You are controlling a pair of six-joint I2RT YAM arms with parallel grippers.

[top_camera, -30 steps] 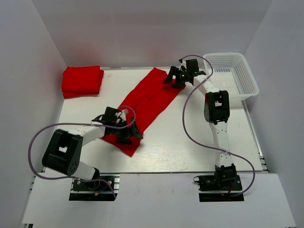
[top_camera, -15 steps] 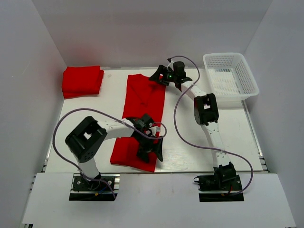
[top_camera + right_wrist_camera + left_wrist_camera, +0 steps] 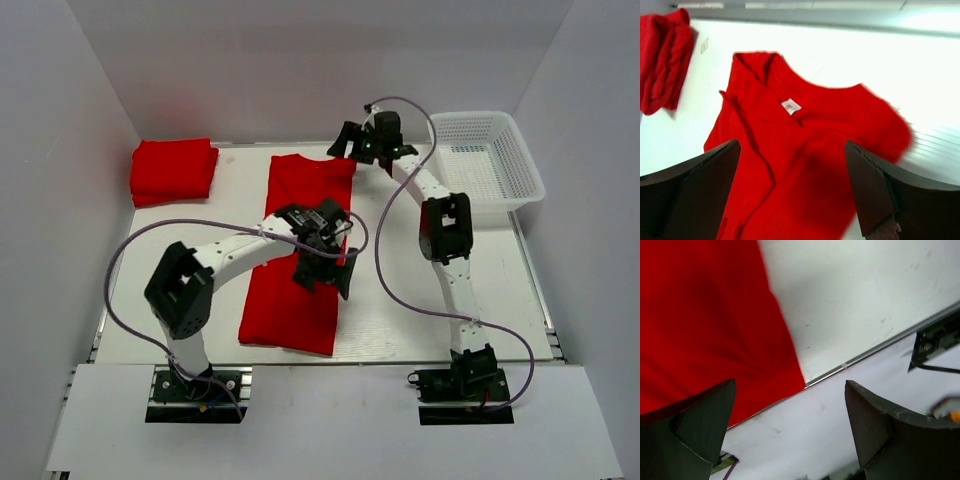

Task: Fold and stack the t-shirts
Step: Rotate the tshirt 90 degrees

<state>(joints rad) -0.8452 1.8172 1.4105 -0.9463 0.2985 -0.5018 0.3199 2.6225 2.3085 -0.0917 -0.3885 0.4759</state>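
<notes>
Overhead: red t-shirt (image 3: 285, 310) laid flat as a long panel down the middle of the table (image 3: 420, 310), collar end far, hem end near the arm bases. Folded stack (image 3: 173, 170) of like shirts in the far left corner, well apart; white basket (image 3: 490, 150) at far right. Left gripper (image 3: 330, 278) poised over the panel's right edge at mid-length; right gripper (image 3: 347, 140) just beyond the collar end.

Left wrist: fingers (image 3: 695, 425) spread wide, nothing between them, clear of the cloth. Below, a hem corner of the t-shirt (image 3: 705, 325) at the table's near edge.

Right wrist: fingers (image 3: 700, 190) likewise spread and empty, raised above the collar (image 3: 757, 62) and its white label (image 3: 791, 106); folded stack (image 3: 662, 60) at upper left.

Handling, as judged — light, limp, prone to sag and crease, with no stiffness to push against. Best pinched at a hem corner or shoulder edge through all layers, both ends together, then lifted over for the next fold.
</notes>
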